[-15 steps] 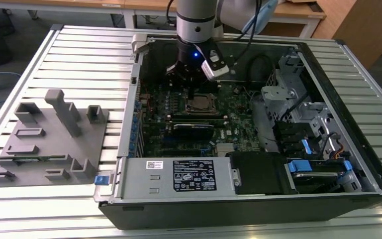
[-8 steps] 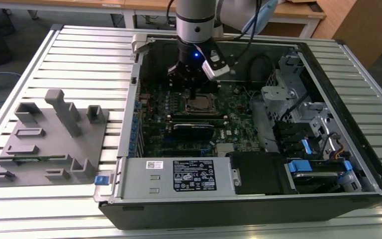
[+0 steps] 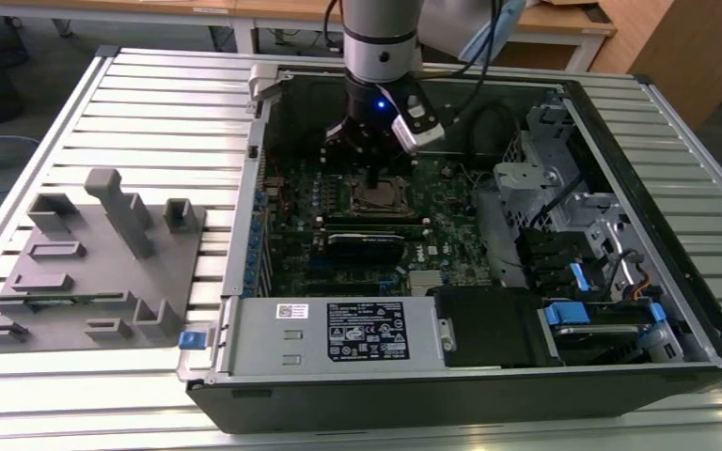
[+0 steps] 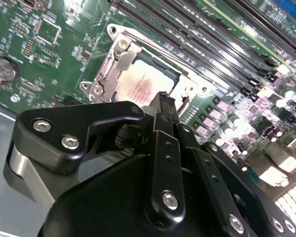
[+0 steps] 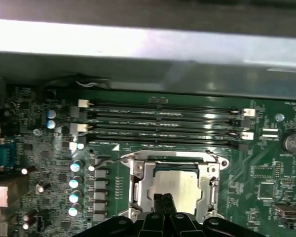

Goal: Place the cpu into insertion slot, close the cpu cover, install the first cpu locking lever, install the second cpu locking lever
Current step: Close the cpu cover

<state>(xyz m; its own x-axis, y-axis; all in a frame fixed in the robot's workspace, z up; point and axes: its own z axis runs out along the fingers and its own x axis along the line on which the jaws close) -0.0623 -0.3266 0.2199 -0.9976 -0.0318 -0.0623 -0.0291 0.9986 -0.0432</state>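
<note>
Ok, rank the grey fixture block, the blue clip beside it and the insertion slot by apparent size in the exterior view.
1. grey fixture block, largest by far.
2. insertion slot, partly behind the gripper.
3. blue clip, smallest.

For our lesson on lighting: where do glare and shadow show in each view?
Second wrist view: bright glare washes over the cpu, beyond the dark gripper. First wrist view: the metal case wall is blown out white. Exterior view: the motherboard lies in shade; a blue light glows on the arm.
</note>
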